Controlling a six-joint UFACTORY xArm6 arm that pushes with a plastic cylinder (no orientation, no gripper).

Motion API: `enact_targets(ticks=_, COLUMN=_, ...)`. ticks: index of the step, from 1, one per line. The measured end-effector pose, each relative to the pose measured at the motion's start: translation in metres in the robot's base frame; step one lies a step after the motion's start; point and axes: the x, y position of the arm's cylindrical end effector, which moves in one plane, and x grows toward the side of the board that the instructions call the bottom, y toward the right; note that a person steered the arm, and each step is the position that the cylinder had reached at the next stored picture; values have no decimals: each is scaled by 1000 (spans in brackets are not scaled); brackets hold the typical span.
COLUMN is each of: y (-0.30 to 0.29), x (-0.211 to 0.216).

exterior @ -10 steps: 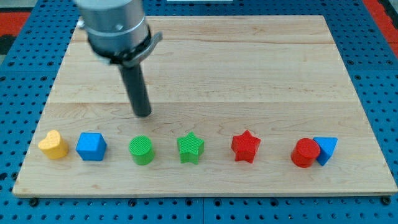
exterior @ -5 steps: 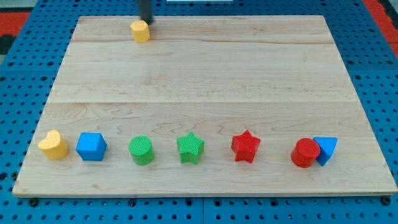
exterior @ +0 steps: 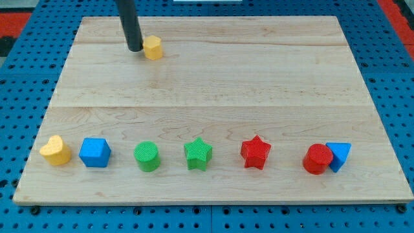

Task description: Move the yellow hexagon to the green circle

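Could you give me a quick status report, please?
My tip just left of yellow hexagon. Green circle far below, bottom row. Path between them open.

The pale wooden worktop (exterior: pixel 259 77) carries a small yellow hexagon block (exterior: pixel 152 47) near the view's top. Along the bottom sit a yellow heart (exterior: pixel 55 150), blue cube (exterior: pixel 95 152), green circle (exterior: pixel 147 156), green star (exterior: pixel 198 154), red star (exterior: pixel 255 152), and a red cylinder (exterior: pixel 317 159) touching a blue triangle (exterior: pixel 340 155).

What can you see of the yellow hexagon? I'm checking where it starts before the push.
The small yellow hexagon block looks like matte plastic with flat sides and a flat top. It sits upright near the top edge of the wooden board, left of centre, far from the row of blocks below. My tip stands just to its left, touching or nearly so.
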Motion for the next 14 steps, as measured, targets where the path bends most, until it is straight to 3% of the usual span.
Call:
enact_targets(ticks=1, y=10, x=-34)
enact_targets(ticks=2, y=87, x=8)
enact_targets(ticks=3, y=115, x=81)
enact_targets(ticks=5, y=105, x=-11)
enact_targets(ticks=8, y=-9, x=46)
enact_targets(ticks=9, y=-7, x=102)
enact_targets(ticks=11, y=35, x=96)
enact_targets(ticks=14, y=59, x=206)
